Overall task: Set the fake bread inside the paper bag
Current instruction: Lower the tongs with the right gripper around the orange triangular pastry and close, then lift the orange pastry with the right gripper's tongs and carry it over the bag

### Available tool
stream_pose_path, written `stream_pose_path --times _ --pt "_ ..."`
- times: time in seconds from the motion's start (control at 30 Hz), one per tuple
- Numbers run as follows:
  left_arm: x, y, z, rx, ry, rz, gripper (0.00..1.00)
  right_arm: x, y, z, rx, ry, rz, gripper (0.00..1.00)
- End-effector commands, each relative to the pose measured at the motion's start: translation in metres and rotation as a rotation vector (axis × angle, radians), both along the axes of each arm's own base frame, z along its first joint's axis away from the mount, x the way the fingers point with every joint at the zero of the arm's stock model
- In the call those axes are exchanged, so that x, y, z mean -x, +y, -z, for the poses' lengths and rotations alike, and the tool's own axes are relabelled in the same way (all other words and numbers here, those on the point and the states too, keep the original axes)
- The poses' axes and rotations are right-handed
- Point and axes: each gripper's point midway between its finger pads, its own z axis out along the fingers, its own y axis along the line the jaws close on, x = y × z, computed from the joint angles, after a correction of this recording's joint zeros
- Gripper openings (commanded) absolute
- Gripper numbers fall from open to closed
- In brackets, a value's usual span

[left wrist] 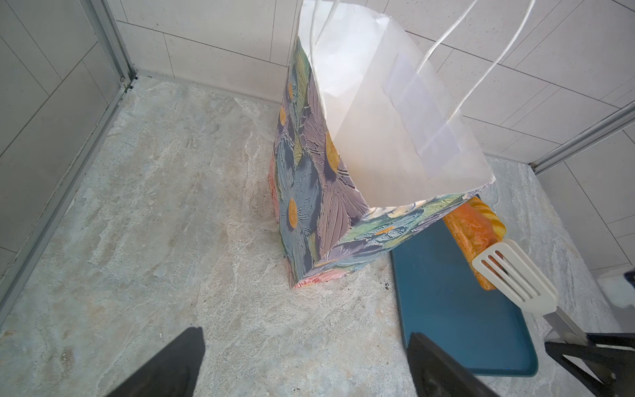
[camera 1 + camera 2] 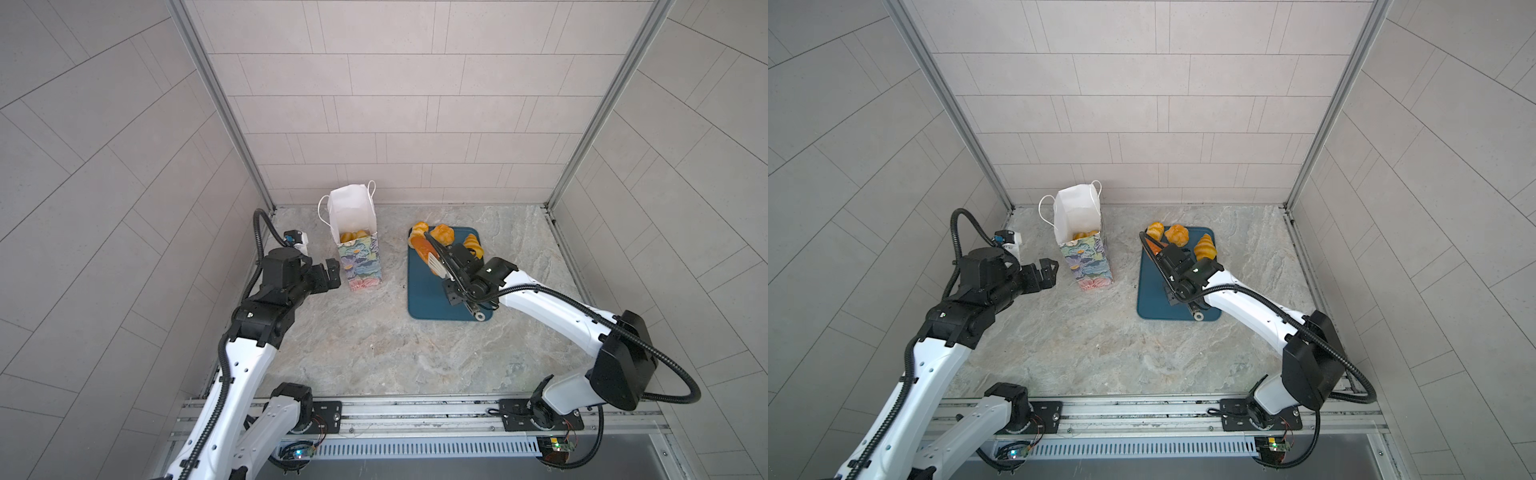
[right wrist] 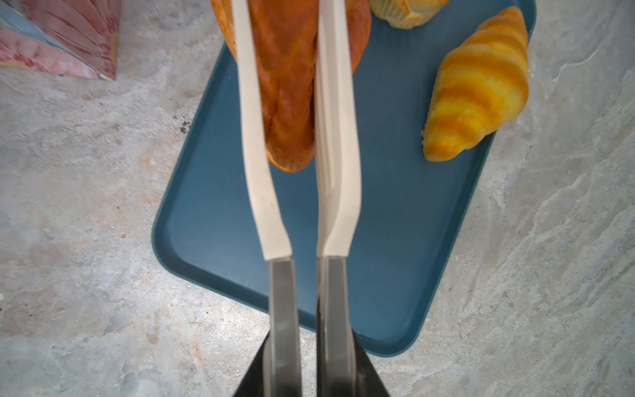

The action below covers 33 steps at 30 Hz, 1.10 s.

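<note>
Right gripper [image 3: 309, 371] is closed narrow on the steel handles of cream-bladed metal tongs [image 3: 338, 172]. The blades pinch the long dark-orange toy pastry [image 3: 288, 103] from both sides over the flat teal tray [image 3: 213, 223]. I cannot tell whether it is clear of the tray.

Left gripper [image 1: 304, 350] stands wide and empty, just beside the tall flower-print paper bag [image 2: 360, 262], not touching it. The bag is upright with its mouth open and golden pieces [image 2: 353, 236] at the bottom. A striped croissant [image 3: 477, 89] and two golden rolls [image 2: 442, 233] wait on the tray.

Carry note: I judge the pinch sits near one end, so the pastry may swing. I'd lift straight up, hold the squeeze, pass high over the rim and lower it end-first. The left arm can steady the bag wall if it leans.
</note>
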Motion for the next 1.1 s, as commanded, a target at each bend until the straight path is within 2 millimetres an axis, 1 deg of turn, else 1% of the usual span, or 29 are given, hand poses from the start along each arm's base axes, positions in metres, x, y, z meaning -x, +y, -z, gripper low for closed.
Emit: stream_pose_path --times 0.0,0.07,0.23,0.43,0.6,0.83,1.0,1.07 --pt "-0.003 0.000 -0.016 0.012 -0.039 0.001 1.00 -0.004 0.009 -0.035 -0.099 -0.106 -0.020 0.31" --pt "-0.004 -0.002 -0.016 0.015 -0.039 0.005 1.00 -0.004 0.013 -0.047 -0.138 -0.129 -0.031 0.31" --pt "-0.007 -0.005 -0.015 0.025 -0.036 0.015 1.00 -0.003 0.023 -0.065 -0.189 -0.154 -0.057 0.31" --pt "-0.008 -0.005 -0.016 0.028 -0.034 0.018 1.00 0.000 0.042 -0.092 -0.261 -0.207 -0.105 0.31" --pt "-0.009 -0.006 -0.015 0.032 -0.036 0.019 1.00 -0.001 0.057 -0.127 -0.355 -0.259 -0.139 0.31" --pt "-0.010 -0.009 -0.014 0.042 -0.034 0.030 1.00 -0.011 0.073 -0.178 -0.426 -0.352 -0.189 0.31" --pt "-0.008 -0.009 -0.014 0.044 -0.035 0.031 1.00 -0.020 0.089 -0.212 -0.476 -0.402 -0.232 0.32" --pt "-0.008 -0.009 -0.015 0.045 -0.036 0.032 1.00 -0.022 0.098 -0.223 -0.506 -0.410 -0.254 0.32"
